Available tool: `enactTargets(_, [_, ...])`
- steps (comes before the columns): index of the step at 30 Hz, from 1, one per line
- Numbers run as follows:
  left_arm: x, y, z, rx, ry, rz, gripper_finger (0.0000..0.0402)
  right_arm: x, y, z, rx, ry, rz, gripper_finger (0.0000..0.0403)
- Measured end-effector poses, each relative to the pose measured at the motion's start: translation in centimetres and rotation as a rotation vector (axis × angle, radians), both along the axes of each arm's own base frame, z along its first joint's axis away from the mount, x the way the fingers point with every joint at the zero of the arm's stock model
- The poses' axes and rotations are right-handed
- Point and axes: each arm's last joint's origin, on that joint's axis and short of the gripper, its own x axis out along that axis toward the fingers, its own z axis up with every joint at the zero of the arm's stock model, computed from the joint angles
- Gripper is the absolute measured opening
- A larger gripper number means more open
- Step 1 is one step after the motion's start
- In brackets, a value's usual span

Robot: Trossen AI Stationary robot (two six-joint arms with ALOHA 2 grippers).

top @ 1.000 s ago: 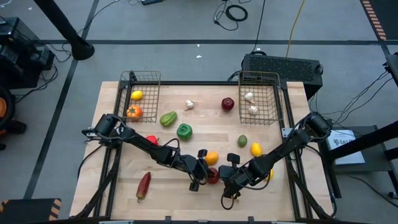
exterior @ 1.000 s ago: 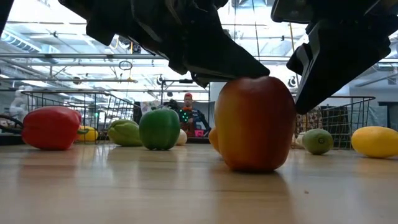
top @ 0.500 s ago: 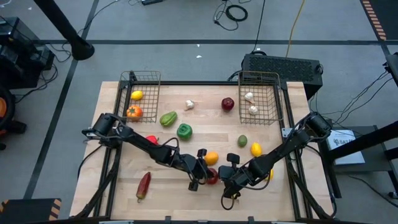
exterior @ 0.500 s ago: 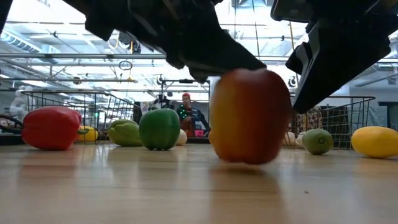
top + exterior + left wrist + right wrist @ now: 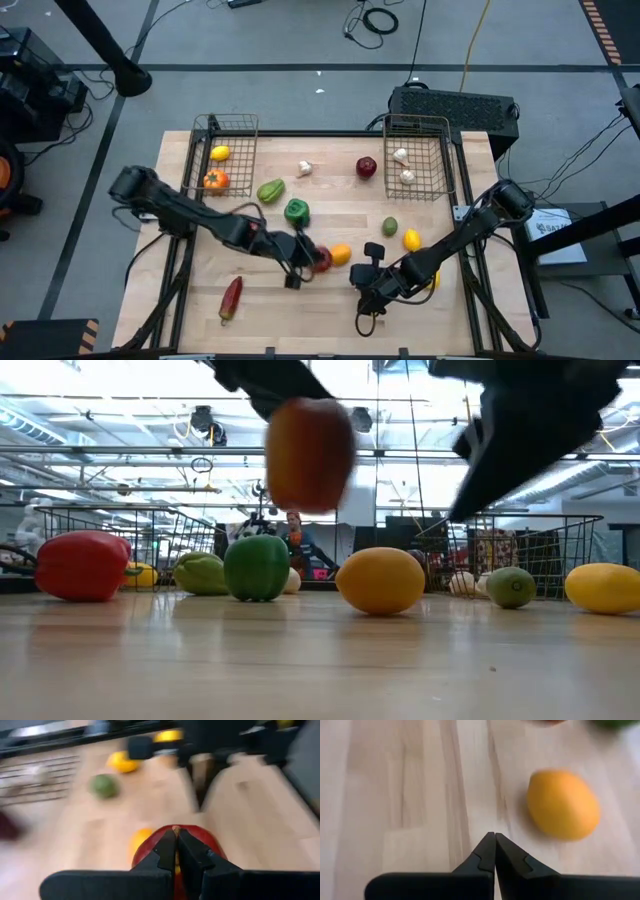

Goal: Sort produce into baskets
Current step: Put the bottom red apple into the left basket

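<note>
Left gripper (image 5: 308,262) is clamped on the red apple (image 5: 310,452) by its stem, apple's up off the table (image 5: 330,225) right next to the orange (image 5: 341,255). Right gripper (image 5: 366,272) pinched closed w/ nothing in it, near the front edge.

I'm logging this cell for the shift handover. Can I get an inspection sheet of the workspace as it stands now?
Surface: wooden table, produce scattered on it.
Job's things: left basket holds two pieces; right basket holds two garlic; red apple lifted off the table.
Clutter: other produce loose on the table.
Grippers: left gripper shut on the apple's stem; right gripper shut, empty, near the orange.
Cables: loose on the floor.
Surroundings: black case behind the table.
</note>
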Motion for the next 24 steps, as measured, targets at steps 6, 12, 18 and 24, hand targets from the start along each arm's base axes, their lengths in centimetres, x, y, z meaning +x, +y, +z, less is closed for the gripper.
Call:
enactTargets(6, [-4.2,2.7,5.2,0.043,-0.064,0.118,0.0016,0.5,-0.2,4.0,-0.136,-0.155,0.013,0.0])
enactTargets(12, [-8.9,5.8,9.2,0.108,-0.149,0.274,0.0016,0.7,-0.6,9.1,-0.311,-0.319,-0.009,0.0])
enactTargets(18, [-13.1,8.2,11.2,0.148,-0.174,0.408,0.0016,0.7,-0.7,12.8,-0.397,-0.387,0.06,0.0])
enactTargets(24, [-16.6,10.5,12.2,0.223,-0.191,0.622,0.0016,0.2,-1.0,15.1,-0.479,-0.413,0.133,0.0])
